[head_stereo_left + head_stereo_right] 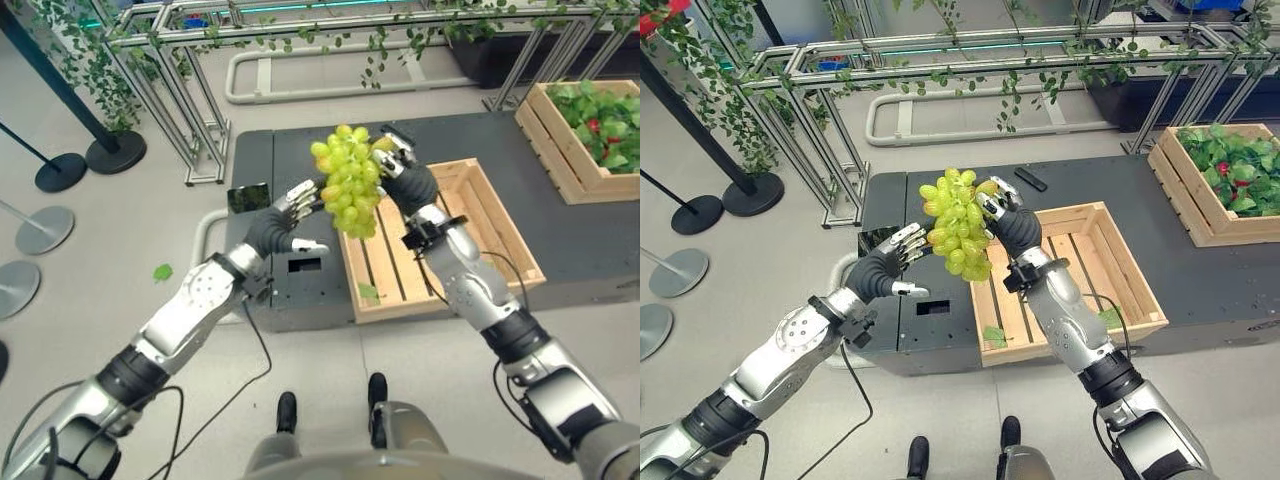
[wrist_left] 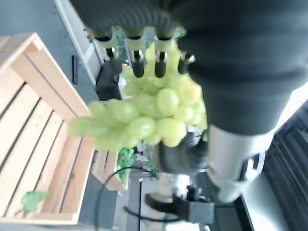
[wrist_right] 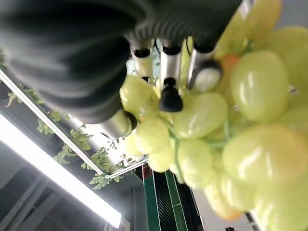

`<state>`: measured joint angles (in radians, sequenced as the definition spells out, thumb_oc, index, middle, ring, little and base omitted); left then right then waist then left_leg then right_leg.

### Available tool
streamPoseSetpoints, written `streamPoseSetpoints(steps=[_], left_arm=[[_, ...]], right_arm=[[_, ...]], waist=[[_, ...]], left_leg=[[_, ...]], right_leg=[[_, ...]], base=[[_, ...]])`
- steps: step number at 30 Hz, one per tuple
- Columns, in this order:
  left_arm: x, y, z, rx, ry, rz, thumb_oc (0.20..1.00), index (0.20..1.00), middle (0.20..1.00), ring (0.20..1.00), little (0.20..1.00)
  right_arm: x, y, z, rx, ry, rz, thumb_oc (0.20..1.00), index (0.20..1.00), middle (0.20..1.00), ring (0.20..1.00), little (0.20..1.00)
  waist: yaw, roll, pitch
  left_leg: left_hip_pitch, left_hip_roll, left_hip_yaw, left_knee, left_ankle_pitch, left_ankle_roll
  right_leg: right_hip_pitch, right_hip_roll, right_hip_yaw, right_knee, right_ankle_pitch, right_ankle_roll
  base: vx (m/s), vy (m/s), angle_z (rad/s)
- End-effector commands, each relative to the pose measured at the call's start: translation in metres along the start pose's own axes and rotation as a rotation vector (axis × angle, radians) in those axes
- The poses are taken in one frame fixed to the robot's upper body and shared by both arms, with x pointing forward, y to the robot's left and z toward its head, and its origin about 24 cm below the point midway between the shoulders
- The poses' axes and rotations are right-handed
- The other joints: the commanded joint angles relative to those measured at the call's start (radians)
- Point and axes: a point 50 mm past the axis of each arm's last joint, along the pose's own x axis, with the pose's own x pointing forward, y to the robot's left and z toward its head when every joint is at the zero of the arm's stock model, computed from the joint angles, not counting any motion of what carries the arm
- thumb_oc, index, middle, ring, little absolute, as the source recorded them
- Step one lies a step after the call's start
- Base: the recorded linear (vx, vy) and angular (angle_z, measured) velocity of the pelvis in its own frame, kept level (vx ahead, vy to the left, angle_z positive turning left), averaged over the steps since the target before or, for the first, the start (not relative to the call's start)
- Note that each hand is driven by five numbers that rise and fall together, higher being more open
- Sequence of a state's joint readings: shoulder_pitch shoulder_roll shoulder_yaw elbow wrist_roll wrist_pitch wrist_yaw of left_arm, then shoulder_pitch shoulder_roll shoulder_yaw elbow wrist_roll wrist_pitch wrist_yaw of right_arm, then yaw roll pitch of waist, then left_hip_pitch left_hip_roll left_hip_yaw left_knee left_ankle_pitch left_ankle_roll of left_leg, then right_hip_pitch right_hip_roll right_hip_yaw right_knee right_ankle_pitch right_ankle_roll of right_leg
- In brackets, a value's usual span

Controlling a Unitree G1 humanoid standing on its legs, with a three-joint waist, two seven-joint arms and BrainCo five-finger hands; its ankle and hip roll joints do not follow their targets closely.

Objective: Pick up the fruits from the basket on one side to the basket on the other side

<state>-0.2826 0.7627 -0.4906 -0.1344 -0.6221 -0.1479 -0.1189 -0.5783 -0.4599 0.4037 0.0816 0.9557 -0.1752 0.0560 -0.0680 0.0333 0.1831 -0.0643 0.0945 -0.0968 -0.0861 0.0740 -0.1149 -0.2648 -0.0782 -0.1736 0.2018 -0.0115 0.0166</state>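
Observation:
A large bunch of green grapes (image 1: 347,185) hangs in the air above the left end of an open wooden crate (image 1: 510,235). My right hand (image 1: 405,180) is shut on the bunch from its right, fingers (image 3: 166,72) curled into the grapes (image 3: 240,144). On the bunch's left, my left hand (image 1: 275,225) is open, its straight fingers (image 2: 139,62) touching the grapes (image 2: 144,120) and its thumb held out below. The crate holds only two green leaves (image 1: 368,292).
The crate sits on a dark low platform (image 1: 270,150). A second wooden crate (image 1: 545,140) with leafy greens and red fruit stands at the far right. A vine-hung metal frame (image 1: 200,90) lies behind, with round stand bases (image 1: 60,170) at far left.

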Motion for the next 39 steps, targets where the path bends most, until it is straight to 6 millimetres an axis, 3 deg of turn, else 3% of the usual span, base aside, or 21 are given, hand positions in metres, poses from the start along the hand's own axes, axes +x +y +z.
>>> streamPoseSetpoints(steps=[1,7,19,39], left_arm=[[-0.01,0.007,0.013,0.039,-0.05,0.007,1.0,1.0,1.0,1.0,1.0],[-0.022,0.013,0.004,0.033,-0.016,0.057,1.0,1.0,1.0,1.0,1.0],[-0.022,0.01,-0.001,0.008,-0.026,0.09,1.0,1.0,1.0,1.0,1.0],[0.024,-0.008,0.023,0.064,-0.174,0.029,1.0,1.0,1.0,1.0,1.0]], right_arm=[[0.022,0.027,0.059,-0.025,-0.292,0.14,0.2,0.2,0.2,0.2,0.2],[0.014,0.015,0.063,-0.038,-0.31,0.097,0.2,0.2,0.2,0.2,0.2],[0.011,0.016,0.057,-0.002,-0.308,0.092,0.2,0.2,0.2,0.2,0.2],[0.021,0.037,0.038,0.059,-0.243,0.165,0.2,0.2,0.2,0.2,0.2]], waist=[[-0.005,-0.053,-0.049],[-0.003,-0.052,-0.053],[-0.003,-0.058,-0.062],[-0.023,-0.071,-0.075]], left_leg=[[0.097,-0.023,-0.017,0.003,-0.119,0.046],[0.096,-0.025,-0.024,0.003,-0.12,0.047],[0.097,-0.024,-0.024,0.005,-0.123,0.048],[0.102,-0.022,-0.016,0.004,-0.124,0.051]], right_leg=[[0.03,-0.079,0.018,0.007,0.016,0.155],[0.034,-0.08,0.011,0.007,0.014,0.154],[0.044,-0.078,0.012,-0.005,0.012,0.15],[0.051,-0.074,0.023,-0.011,0.012,0.145]], base=[[0.0,0.0,0.0],[0.0,0.0,0.0],[0.0,0.0,0.0],[0.0,0.0,0.0]])
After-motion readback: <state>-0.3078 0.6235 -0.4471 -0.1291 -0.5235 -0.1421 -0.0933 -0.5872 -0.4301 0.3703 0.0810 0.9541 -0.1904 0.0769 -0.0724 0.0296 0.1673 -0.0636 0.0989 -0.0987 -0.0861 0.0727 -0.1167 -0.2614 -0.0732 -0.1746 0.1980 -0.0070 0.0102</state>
